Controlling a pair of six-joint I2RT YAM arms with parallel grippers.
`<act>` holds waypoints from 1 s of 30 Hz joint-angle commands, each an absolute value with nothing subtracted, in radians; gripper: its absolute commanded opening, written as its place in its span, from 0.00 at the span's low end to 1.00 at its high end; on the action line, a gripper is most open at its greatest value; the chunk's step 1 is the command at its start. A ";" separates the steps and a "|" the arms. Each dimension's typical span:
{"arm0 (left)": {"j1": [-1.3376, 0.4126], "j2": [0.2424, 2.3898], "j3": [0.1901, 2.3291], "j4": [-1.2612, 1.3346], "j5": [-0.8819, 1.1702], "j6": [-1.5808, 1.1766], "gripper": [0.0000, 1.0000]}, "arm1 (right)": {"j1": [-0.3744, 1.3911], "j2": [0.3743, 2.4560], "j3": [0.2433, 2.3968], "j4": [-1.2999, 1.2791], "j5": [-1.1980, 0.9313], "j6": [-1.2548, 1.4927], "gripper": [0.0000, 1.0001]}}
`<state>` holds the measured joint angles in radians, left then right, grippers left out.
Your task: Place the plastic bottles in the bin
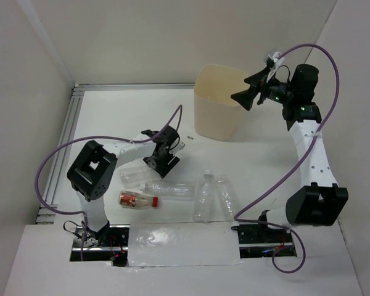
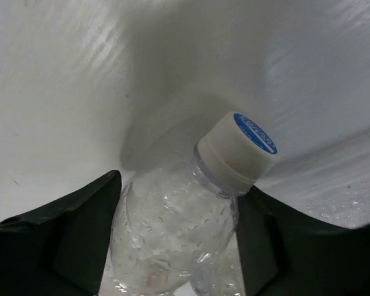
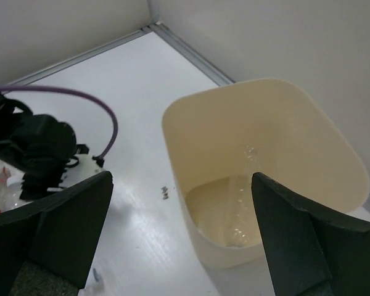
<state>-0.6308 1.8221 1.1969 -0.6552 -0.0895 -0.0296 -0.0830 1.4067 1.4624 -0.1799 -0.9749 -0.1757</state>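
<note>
1. My left claw point(image 2: 180, 209) is closing on a clear crinkled bottle point(image 2: 172, 228). A finger is on each side of the body just below the shoulder, and the white cap point(image 2: 237, 148) points up and away. Whether the bottle is off the tabletop point(image 1: 129, 111), I cannot tell.
2. My right claw point(image 3: 182, 185) is spread wide with nothing between the fingers. It hangs over the right rim of the bin point(image 1: 216, 117), which stands by the far edge, right of centre.
3. Something clear glints on the bin's floor. It is probably a bottle, but it is too faint to be sure.
4. Four other bottles lie toward the near edge. The red-labelled one point(image 1: 137, 199) is toward the left, a clear one is beside it, and a pair point(image 1: 205, 196) lies near the middle.
5. The thin wall may buckle under my squeeze, and the bottle could then squirt out or swivel on the way across.
6. My right arm sits over the bin's mouth, so bringing the left one in risks a clash of arms.
7. The bin looks light, and a knock on its rim might tip it or push it away.
</note>
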 commanded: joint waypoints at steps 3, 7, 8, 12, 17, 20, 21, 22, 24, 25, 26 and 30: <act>-0.630 1.858 1.256 -0.690 -0.129 -0.038 0.54 | -0.114 1.318 1.385 -0.284 -1.095 -0.258 1.00; -0.630 1.769 1.340 -0.733 -0.187 -0.061 0.28 | -0.144 1.246 1.307 -0.353 -1.158 -0.325 0.93; -0.630 1.749 1.374 -0.747 -0.187 -0.061 0.28 | -0.144 1.229 1.292 -0.373 -1.178 -0.350 0.89; -0.652 1.684 1.636 -0.804 -0.218 -0.093 0.18 | -0.144 1.126 1.188 -0.521 -1.161 -0.633 0.57; -0.698 1.681 2.107 -0.780 -0.105 -0.123 0.16 | -0.144 0.973 1.027 -0.684 -1.066 -0.814 0.28; -0.698 1.692 2.244 -0.656 0.044 -0.152 0.16 | -0.153 0.893 0.927 -0.695 -1.020 -0.828 0.31; -0.698 1.692 2.244 -0.526 0.085 -0.161 0.16 | -0.153 0.876 0.907 -0.704 -1.009 -0.828 0.31; -0.689 1.692 2.244 -0.459 0.139 -0.196 0.16 | -0.153 0.862 0.891 -0.715 -1.009 -0.828 0.31; -0.666 1.692 2.218 -0.317 0.201 -0.248 0.16 | -0.153 0.828 0.859 -0.736 -0.999 -0.828 0.31; -0.648 1.692 2.163 -0.158 0.231 -0.318 0.16 | -0.153 0.819 0.859 -0.736 -0.999 -0.828 0.32; -0.647 1.704 2.133 -0.070 0.242 -0.357 0.13 | -0.153 0.804 0.847 -0.747 -0.999 -0.828 0.32; -0.609 1.785 2.083 0.219 0.258 -0.537 0.10 | -0.163 0.776 0.812 -0.765 -0.979 -0.828 0.34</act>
